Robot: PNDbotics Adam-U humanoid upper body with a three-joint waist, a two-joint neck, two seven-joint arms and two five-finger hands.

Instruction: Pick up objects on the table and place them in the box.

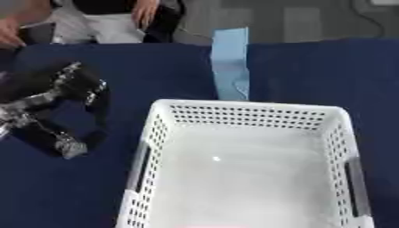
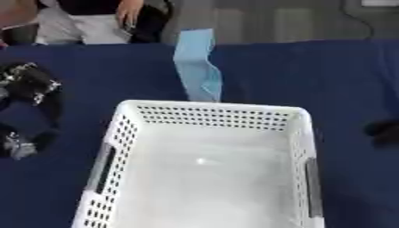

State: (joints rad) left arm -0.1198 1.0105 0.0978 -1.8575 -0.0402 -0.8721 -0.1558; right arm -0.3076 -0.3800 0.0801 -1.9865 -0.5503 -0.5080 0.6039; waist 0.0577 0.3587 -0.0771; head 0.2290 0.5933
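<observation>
Here the left hand (image 1: 59,104) hovers over the blue surface (image 1: 70,196) at the left, its fingers (image 1: 68,147) curved with the tips nearly touching, holding nothing. Right of the fingers stands the white perforated box (image 1: 160,129). Beyond the box's far wall and right of the fingers, a pale blue strip (image 1: 230,62) stands upright on the surface. No writing is readable.
</observation>
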